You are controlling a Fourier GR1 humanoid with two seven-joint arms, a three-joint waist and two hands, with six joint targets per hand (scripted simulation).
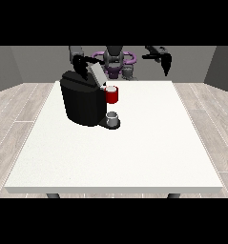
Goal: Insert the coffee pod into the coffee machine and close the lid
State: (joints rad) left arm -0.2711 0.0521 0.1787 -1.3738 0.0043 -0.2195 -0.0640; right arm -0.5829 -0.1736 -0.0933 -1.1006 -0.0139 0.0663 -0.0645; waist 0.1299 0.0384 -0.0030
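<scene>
I read the job as nearly over. The coffee machine (82, 101) stood on the white table (134, 152), and its grey lid (96, 73) was still tilted up. The hand at the view's left (79, 65) sat just behind that lid; whether its fingers were curled I could not tell. A red thing at the machine (112, 94) showed at its front, and a grey thing (112, 117) sat on its base below. The hand at the view's right (166, 63) hung well away from the machine, fingers pointing down, holding nothing. Closing the lid seemed left.

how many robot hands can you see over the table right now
2: one hand at the view's left above the coffee machine, the other hand raised at the view's right beyond the table.
</scene>
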